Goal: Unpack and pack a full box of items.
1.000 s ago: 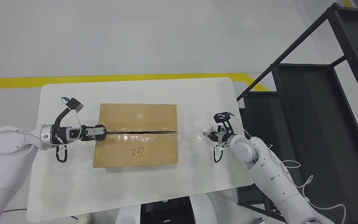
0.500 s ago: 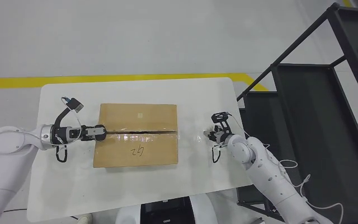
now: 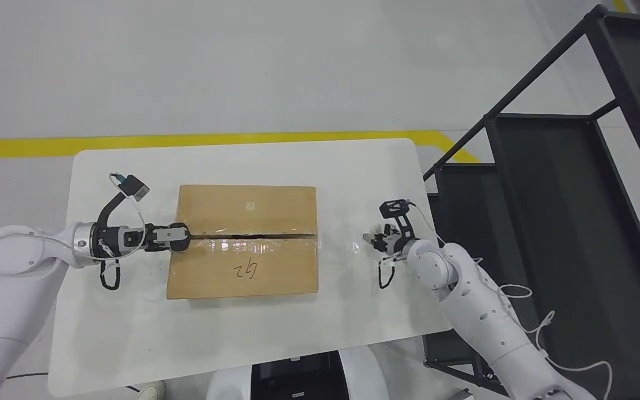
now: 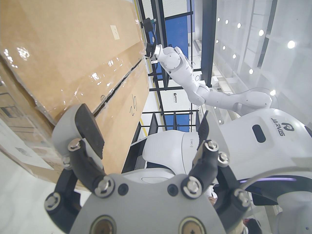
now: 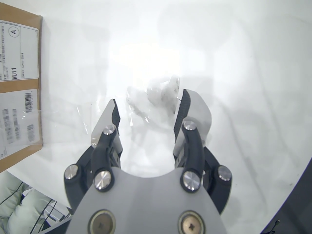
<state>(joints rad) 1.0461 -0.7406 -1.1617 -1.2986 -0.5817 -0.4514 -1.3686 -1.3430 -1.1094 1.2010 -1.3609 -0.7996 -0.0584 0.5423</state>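
White desk [image 3: 250,340] carries 1 brown cardboard box [image 3: 245,215] at its middle, flaps down. A split seam [image 3: 245,236] with torn clear tape runs across the lid from 9 o'clock to 3 o'clock in the top view.

Left claw [image 3: 180,237] sits at the 9 o'clock end of that seam. Its 2 fingers are spread wide with nothing between them. One pad [image 4: 89,127] is right by the torn lid corner, though contact cannot be told.

Right claw [image 5: 148,98] hangs at 3 o'clock from the box, apart from its labelled wall. Its fingers are parted over a crumpled scrap of clear film [image 5: 160,93] lying on the desk, not pinched.

Opening the flaps likely turns on the seam. It lies straight ahead of the left claw, along that claw's line of reach, so the left arm is the nearer one. The right arm would first have to cross the gap toward 9 o'clock.

Against 1 second ago, the right claw has edged slightly toward the box. The left arm and the box have kept their places.
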